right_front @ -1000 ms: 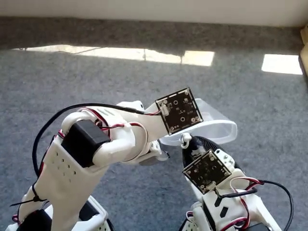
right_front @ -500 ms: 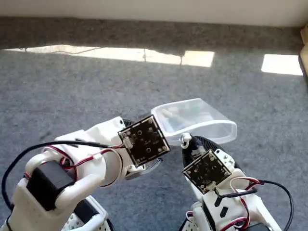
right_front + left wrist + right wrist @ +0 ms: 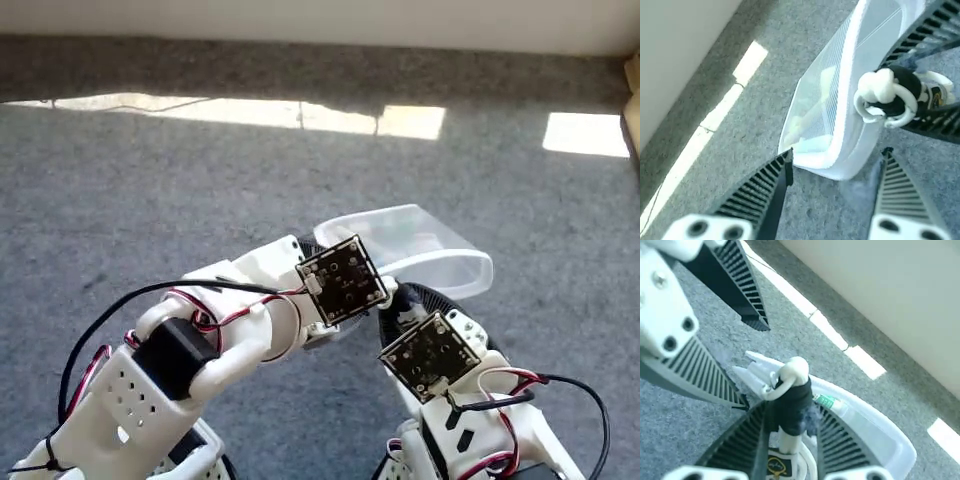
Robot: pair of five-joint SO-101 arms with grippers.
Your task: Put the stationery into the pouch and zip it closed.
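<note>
A translucent white pouch (image 3: 440,255) lies on the grey carpet, with pale stationery (image 3: 810,115) showing through its mesh side. A green-labelled item (image 3: 827,400) lies inside near the opening. My left gripper (image 3: 836,151) is open, and the pouch's near end (image 3: 825,150) sits between its black fingers without touching them. My right gripper (image 3: 792,407) is shut on the zipper pull (image 3: 790,390), a black tab with a white ball and ring (image 3: 885,95). In the high view both arms meet at the pouch's near edge, and their camera boards partly hide the fingers.
Grey carpet (image 3: 150,170) spreads all around, with bright sunlit patches (image 3: 590,132) near the far wall. The left arm's red and black cables (image 3: 200,300) loop over its white body.
The left arm drew back from above the pouch toward the near left, then came forward again to the pouch's near end. The right arm and the pouch stayed put.
</note>
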